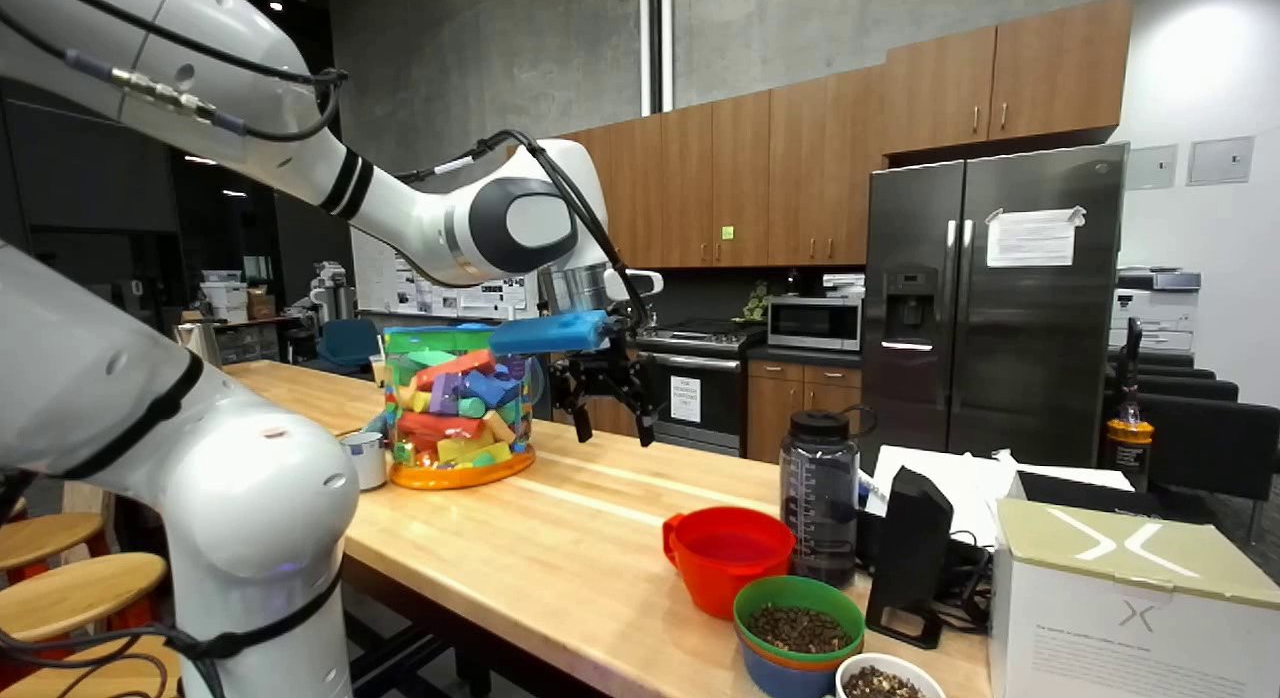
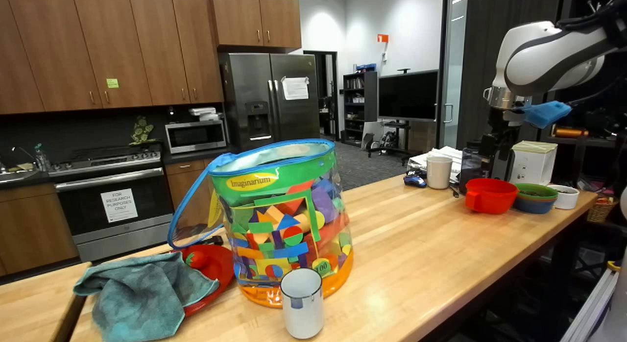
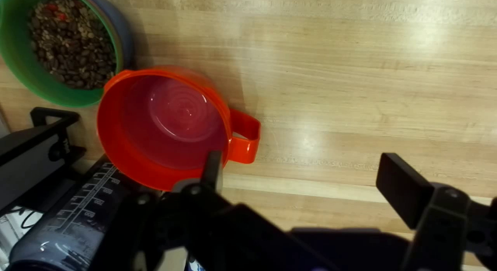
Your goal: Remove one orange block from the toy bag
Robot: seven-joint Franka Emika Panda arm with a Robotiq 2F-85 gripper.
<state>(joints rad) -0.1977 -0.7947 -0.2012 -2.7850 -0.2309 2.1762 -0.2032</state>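
Note:
The see-through toy bag (image 1: 405, 343) with its green upper band stands on the wooden table, and it also shows in an exterior view (image 2: 294, 168). Its top is open, with the blue-rimmed lid hanging to one side. Multicoloured blocks fill it. Orange-red blocks, such as an orange block (image 1: 457, 368) near the top of the pile, show through the plastic; the bag is out of the wrist view. My gripper (image 1: 614, 433) is open and empty above the table, apart from the bag. In the wrist view its fingers (image 3: 304, 172) are wide apart with bare wood between them.
A red bowl with a handle (image 1: 715, 588) lies below left in the wrist view (image 3: 110, 135). Near it stand a green bowl of seeds (image 1: 745, 618), a dark bottle (image 1: 820, 488) and a white box (image 1: 1130, 608). A white cup (image 2: 302, 312) and a cloth (image 2: 142, 293) lie by the bag.

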